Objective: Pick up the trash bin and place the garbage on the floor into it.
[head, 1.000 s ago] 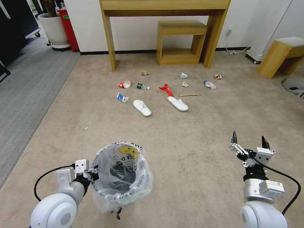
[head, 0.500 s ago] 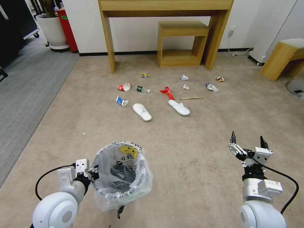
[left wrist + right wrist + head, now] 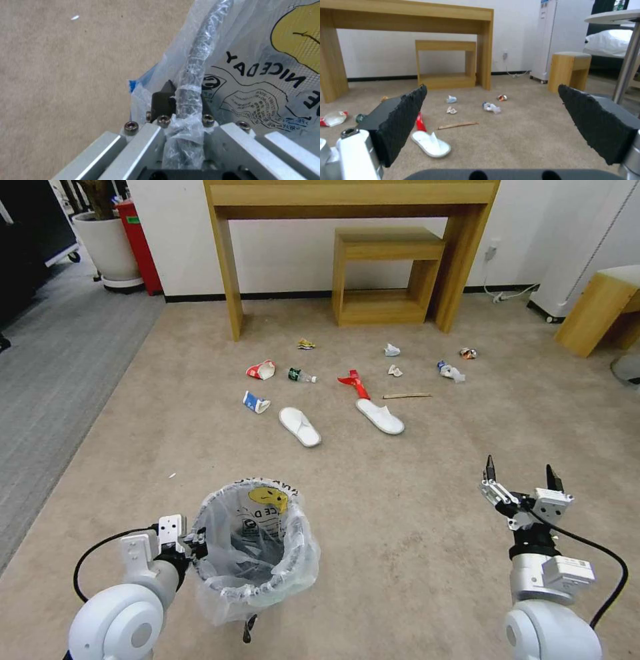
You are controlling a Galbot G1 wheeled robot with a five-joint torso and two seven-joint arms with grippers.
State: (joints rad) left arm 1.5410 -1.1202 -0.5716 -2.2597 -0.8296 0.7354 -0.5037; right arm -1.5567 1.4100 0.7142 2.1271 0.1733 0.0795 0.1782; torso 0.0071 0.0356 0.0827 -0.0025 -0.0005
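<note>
Left gripper [image 3: 181,100] pinched tight on the rim of the trash bin [image 3: 257,550], held low at the robot's left, right gripper [image 3: 522,480] wide open with nothing inside, garbage [image 3: 300,425] on the carpet [image 3: 413,500] well ahead.

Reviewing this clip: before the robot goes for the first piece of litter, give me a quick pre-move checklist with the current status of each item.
1. Left pincer clamped on the trash bin rim: ok, the bag-wrapped rim sits between its fingers.
2. Bin upright, mouth open: ok.
3. Right pincer open and holding nothing: ok.
4. Litter within reach: not ok, the nearest items, the two white slippers, lie well ahead on the carpet.
5. Floor between robot and litter free of obstacles: ok in the head view.
6. Bin has room: ok, only the crinkled liner shows inside.
</note>
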